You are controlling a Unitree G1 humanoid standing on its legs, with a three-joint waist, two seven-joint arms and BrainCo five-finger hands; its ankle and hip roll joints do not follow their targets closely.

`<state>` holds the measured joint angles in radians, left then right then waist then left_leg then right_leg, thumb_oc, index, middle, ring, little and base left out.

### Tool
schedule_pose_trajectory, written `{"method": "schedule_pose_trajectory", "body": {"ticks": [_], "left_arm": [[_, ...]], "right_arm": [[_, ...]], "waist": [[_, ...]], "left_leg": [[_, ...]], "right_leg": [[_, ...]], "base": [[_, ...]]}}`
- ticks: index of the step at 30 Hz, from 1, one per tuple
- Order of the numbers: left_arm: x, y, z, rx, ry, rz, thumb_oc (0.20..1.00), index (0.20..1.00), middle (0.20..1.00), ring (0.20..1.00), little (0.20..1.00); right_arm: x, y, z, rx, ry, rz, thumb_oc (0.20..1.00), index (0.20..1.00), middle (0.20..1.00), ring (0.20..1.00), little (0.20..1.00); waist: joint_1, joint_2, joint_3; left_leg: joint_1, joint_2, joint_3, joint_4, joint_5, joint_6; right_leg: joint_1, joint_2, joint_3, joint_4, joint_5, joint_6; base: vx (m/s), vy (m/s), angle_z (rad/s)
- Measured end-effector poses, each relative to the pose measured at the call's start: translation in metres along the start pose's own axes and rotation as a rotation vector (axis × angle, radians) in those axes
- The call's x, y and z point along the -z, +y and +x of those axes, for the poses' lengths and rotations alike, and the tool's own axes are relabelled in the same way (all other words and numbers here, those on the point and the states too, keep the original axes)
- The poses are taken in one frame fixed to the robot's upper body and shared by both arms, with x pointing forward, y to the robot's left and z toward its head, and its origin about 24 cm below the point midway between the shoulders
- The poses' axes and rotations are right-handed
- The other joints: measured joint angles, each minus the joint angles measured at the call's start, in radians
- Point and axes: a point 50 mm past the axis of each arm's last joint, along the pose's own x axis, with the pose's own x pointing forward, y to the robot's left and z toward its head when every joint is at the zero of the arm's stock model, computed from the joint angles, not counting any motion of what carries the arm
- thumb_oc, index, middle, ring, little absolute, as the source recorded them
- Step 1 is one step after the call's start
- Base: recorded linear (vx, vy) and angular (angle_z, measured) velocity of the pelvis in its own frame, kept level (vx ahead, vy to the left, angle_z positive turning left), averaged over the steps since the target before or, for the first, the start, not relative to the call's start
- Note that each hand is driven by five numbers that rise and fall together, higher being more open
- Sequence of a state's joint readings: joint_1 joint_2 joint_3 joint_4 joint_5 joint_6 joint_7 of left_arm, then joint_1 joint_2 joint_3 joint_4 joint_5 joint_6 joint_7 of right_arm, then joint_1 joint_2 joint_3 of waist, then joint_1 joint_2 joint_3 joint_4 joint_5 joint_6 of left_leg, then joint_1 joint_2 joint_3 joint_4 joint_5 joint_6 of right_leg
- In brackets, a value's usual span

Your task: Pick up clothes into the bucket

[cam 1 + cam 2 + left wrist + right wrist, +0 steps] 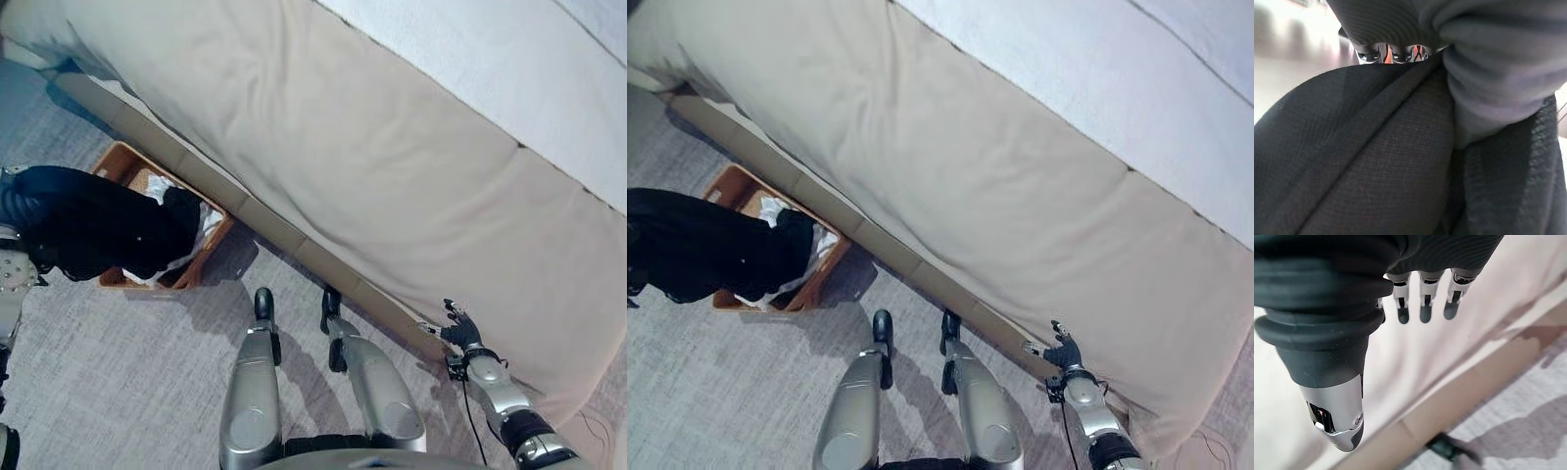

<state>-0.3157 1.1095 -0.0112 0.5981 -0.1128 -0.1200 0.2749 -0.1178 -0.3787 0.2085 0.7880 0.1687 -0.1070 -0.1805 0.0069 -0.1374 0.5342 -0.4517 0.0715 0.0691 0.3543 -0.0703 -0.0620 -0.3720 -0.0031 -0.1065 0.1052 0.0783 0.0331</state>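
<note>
Now — black garment (93, 223) bunched in left hand (1393, 53), fingers curled into cloth, hanging over orange bucket (125, 162) at 9 o'clock, likely for drop onto white clothes (208, 221). Right hand (460, 328) idle at 4 o'clock by bed edge (294, 235) — fingers relaxed, empty.

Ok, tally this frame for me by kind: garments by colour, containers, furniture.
Black garment, draped over the basket's rim: 1
White garment, inside the basket: 1
Orange-brown basket: 1
Beige bed: 1
Total: 4
The left hand's fingers sit behind the black cloth; the right hand holds nothing.
</note>
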Motion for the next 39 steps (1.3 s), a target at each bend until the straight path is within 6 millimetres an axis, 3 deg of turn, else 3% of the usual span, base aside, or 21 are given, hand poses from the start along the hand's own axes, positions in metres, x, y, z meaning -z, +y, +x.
{"method": "schedule_pose_trajectory", "body": {"ticks": [15, 16, 17, 30, 39], "left_arm": [[-0.008, -0.013, 0.005, -0.052, 0.012, -0.079, 0.200, 0.200, 0.200, 0.200, 0.200], [-0.009, -0.016, 0.006, -0.054, 0.016, -0.088, 0.809, 0.809, 0.809, 0.809, 0.809], [-0.010, -0.018, 0.007, -0.054, 0.018, -0.089, 1.000, 1.000, 1.000, 1.000, 1.000], [-0.006, -0.043, 0.002, -0.074, 0.078, -0.158, 1.000, 1.000, 1.000, 1.000, 1.000], [0.003, -0.038, -0.002, -0.125, 0.120, -0.175, 1.000, 1.000, 1.000, 1.000, 1.000]], "right_arm": [[-0.029, 0.008, 0.000, -0.009, -0.141, 0.081, 1.000, 1.000, 1.000, 1.000, 1.000], [-0.030, 0.008, 0.000, -0.008, -0.142, 0.084, 1.000, 1.000, 1.000, 1.000, 1.000], [-0.029, 0.008, -0.001, -0.007, -0.142, 0.085, 1.000, 1.000, 1.000, 1.000, 1.000], [-0.032, 0.013, -0.002, -0.009, -0.153, 0.096, 1.000, 1.000, 1.000, 1.000, 1.000], [-0.032, 0.012, -0.002, 0.000, -0.155, 0.098, 1.000, 1.000, 1.000, 1.000, 1.000]], "waist": [[-0.058, -0.022, -0.009], [-0.073, -0.023, -0.010], [-0.074, -0.023, -0.010], [-0.106, -0.026, -0.012], [-0.112, -0.027, -0.013]], "left_leg": [[-0.331, 0.031, -0.022, 0.212, -0.055, 0.024], [-0.358, 0.030, -0.024, 0.223, -0.056, 0.026], [-0.366, 0.030, -0.023, 0.228, -0.056, 0.027], [-0.414, 0.018, -0.020, 0.250, -0.067, 0.047], [-0.361, 0.018, -0.009, 0.213, -0.065, 0.049]], "right_leg": [[-0.226, 0.027, 0.007, -0.001, 0.059, 0.019], [-0.245, 0.026, 0.006, -0.002, 0.064, 0.019], [-0.251, 0.026, 0.007, -0.002, 0.067, 0.021], [-0.278, 0.015, 0.010, -0.028, 0.085, 0.028], [-0.241, 0.015, 0.018, -0.041, 0.085, 0.027]], "base": [[-0.02, 0.005, -0.05], [0.00, 0.000, 0.00], [0.00, 0.000, 0.00], [0.00, 0.000, 0.00], [0.00, -0.017, 0.00]]}}
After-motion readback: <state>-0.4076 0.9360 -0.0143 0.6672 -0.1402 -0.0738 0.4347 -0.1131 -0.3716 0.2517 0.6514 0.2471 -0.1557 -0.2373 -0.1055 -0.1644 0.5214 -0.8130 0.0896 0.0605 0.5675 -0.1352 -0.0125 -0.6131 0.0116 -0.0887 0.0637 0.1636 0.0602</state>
